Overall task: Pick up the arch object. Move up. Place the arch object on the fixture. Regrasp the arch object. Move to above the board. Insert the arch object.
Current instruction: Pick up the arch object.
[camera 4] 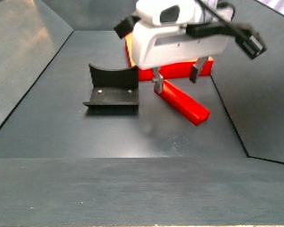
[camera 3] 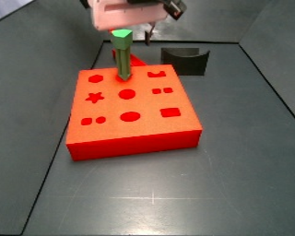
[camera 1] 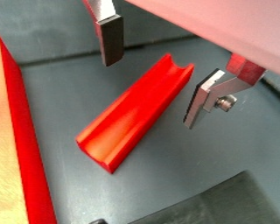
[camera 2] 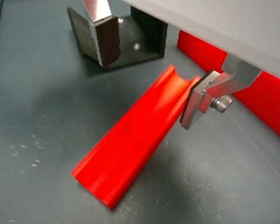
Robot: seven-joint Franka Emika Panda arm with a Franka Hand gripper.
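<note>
The arch object (camera 1: 140, 109) is a bright red bar lying flat on the dark floor; it also shows in a wrist view (camera 2: 136, 137) and in a side view (camera 4: 183, 102). My gripper (camera 1: 154, 74) is open and hangs over the bar's notched end, one finger on each side, not touching it. It shows too in a wrist view (camera 2: 152, 77) and a side view (camera 4: 180, 78). The fixture (camera 2: 130, 39) stands just beyond the bar, seen also in both side views (camera 4: 111, 89) (camera 3: 187, 60). The board (camera 3: 128, 111) is an orange-red slab with cut-out holes.
A green triangular-topped post (camera 3: 122, 57) stands upright in the board near its far edge. The board's side wall (camera 1: 17, 131) runs close along the bar, and shows in a wrist view (camera 2: 241, 92). Raised grey walls (camera 4: 38, 53) ring the floor.
</note>
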